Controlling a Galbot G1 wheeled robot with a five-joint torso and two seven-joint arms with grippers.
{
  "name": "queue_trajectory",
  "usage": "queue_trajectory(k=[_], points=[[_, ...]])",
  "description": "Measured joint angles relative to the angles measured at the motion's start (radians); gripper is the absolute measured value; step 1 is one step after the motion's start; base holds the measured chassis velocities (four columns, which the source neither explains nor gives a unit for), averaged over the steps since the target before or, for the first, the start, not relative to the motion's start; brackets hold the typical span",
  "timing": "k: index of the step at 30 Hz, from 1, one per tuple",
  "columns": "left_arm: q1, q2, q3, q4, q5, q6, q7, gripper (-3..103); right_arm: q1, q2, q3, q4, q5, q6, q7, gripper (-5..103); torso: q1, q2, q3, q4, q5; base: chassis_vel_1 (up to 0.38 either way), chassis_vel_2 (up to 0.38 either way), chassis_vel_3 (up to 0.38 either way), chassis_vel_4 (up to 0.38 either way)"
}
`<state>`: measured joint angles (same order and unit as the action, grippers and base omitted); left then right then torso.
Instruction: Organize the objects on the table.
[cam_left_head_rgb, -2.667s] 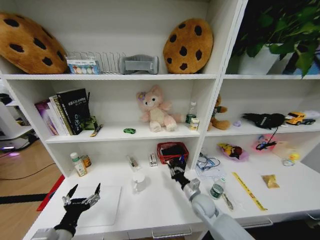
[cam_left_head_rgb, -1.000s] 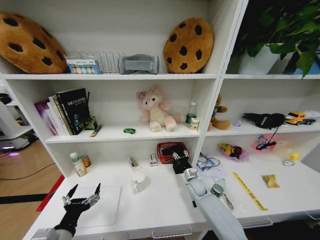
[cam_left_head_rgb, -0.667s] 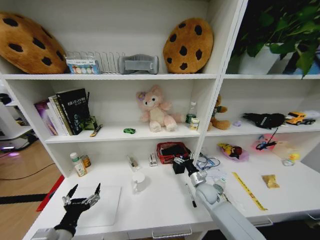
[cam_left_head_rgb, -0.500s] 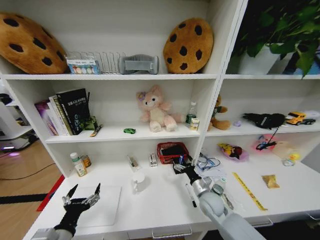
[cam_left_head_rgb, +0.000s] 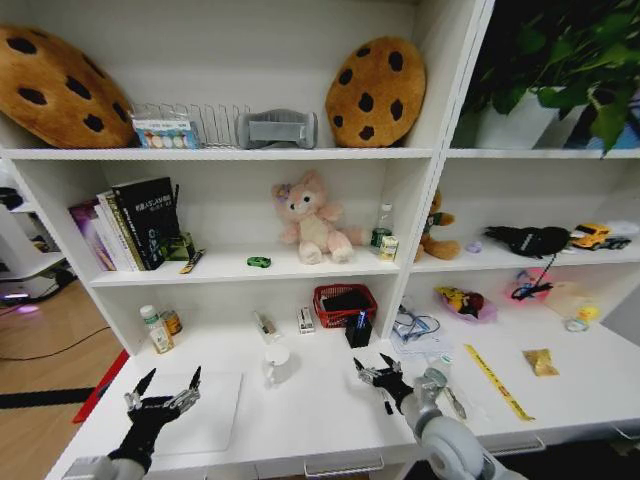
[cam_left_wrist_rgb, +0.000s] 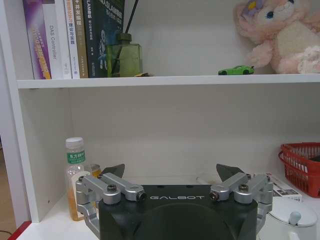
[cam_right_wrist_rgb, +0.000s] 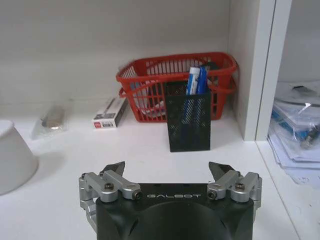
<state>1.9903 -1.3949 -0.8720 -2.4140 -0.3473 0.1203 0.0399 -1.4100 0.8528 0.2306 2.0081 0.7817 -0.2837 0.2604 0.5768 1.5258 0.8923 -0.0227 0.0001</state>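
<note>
Black-fingered and spread with nothing between its tips, the right gripper (cam_left_head_rgb: 379, 372) hovers over the white table (cam_left_head_rgb: 310, 410), a black pen (cam_left_head_rgb: 385, 398) lying just beneath it. Its wrist view reveals what the head view barely resolves: a black mesh pen holder (cam_right_wrist_rgb: 188, 123) with two pens standing inside, touching the red basket (cam_right_wrist_rgb: 150, 75) behind. At the near left corner, the left gripper (cam_left_head_rgb: 164, 387) rests open above the silver laptop (cam_left_head_rgb: 212, 410).
</note>
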Motion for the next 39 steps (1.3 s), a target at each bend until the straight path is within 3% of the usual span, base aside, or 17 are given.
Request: queue_trajectory(k=[23,25,27,32,34,35,36,37,39], points=[[0.0,0.0,0.0,0.0,0.0,0.0,0.0,100,0.053,0.012,-0.033,-0.122,0.024,-0.027,0.021,83,0.0,0.0,0.0,0.0,-0.0001,0.0,0.0,0.0,0.0],[0.0,0.0,0.0,0.0,0.0,0.0,0.0,100,0.056,0.012,-0.036,-0.125,0.023,-0.028,0.022,79,0.0,0.0,0.0,0.0001,-0.0001,0.0,0.0,0.0,0.0],[0.0,0.0,0.0,0.0,0.0,0.0,0.0,100,0.066,0.013,-0.043,-0.132,0.023,-0.032,0.025,68,0.0,0.0,0.0,0.0,-0.0001,0.0,0.0,0.0,0.0],[0.0,0.0,0.0,0.0,0.0,0.0,0.0,100,0.072,0.016,-0.046,-0.139,0.031,-0.034,0.027,66,0.0,0.0,0.0,0.0001,-0.0001,0.0,0.0,0.0,0.0],[0.0,0.0,0.0,0.0,0.0,0.0,0.0,100,0.071,0.014,-0.045,-0.14,0.035,-0.038,0.027,56,0.0,0.0,0.0,0.0001,-0.0001,0.0,0.0,0.0,0.0],[0.0,0.0,0.0,0.0,0.0,0.0,0.0,100,0.071,0.014,-0.045,-0.14,0.035,-0.038,0.027,56,0.0,0.0,0.0,0.0001,-0.0001,0.0,0.0,0.0,0.0],[0.0,0.0,0.0,0.0,0.0,0.0,0.0,100,0.071,0.012,-0.045,-0.141,0.035,-0.04,0.026,44,0.0,0.0,0.0,0.0,-0.0001,0.0,0.0,0.0,0.0],[0.0,0.0,0.0,0.0,0.0,0.0,0.0,100,0.071,0.012,-0.045,-0.141,0.035,-0.04,0.026,44,0.0,0.0,0.0,0.0,-0.0001,0.0,0.0,0.0,0.0],[0.0,0.0,0.0,0.0,0.0,0.0,0.0,100,0.07,0.011,-0.045,-0.142,0.034,-0.043,0.025,33,0.0,0.0,0.0,0.0,-0.0001,0.0,0.0,0.0,0.0]])
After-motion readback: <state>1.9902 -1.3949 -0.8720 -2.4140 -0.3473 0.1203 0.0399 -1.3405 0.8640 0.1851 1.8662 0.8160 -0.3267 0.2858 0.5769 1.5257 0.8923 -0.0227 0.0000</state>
